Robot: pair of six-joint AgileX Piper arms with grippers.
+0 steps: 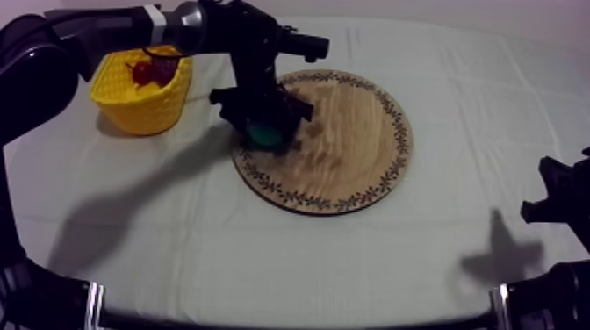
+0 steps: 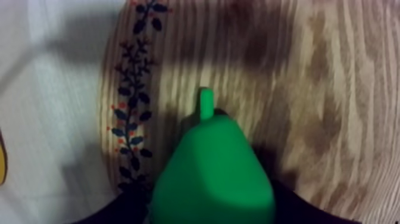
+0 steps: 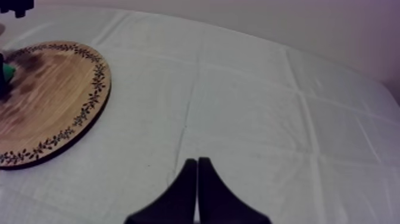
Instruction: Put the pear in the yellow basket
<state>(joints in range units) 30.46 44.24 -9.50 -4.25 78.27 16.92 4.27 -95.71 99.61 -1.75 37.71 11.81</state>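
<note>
Pear (image 2: 214, 173) right up at the lens, stem pointing to 12 o'clock, its base cut off. It hides most of the fingers (image 2: 122, 215) of the left gripper (image 1: 263, 125), dark on both sides and still open round it. That's at the 9 o'clock rim of the wooden board (image 1: 351, 140). Yellow basket (image 1: 140, 105) at the worktop's (image 1: 263, 254) 10 o'clock holds a small red fruit (image 1: 149, 72), part-hidden by the arm. Right gripper (image 3: 197, 179) low at 4 o'clock, fingers pressed together on nothing.
</note>
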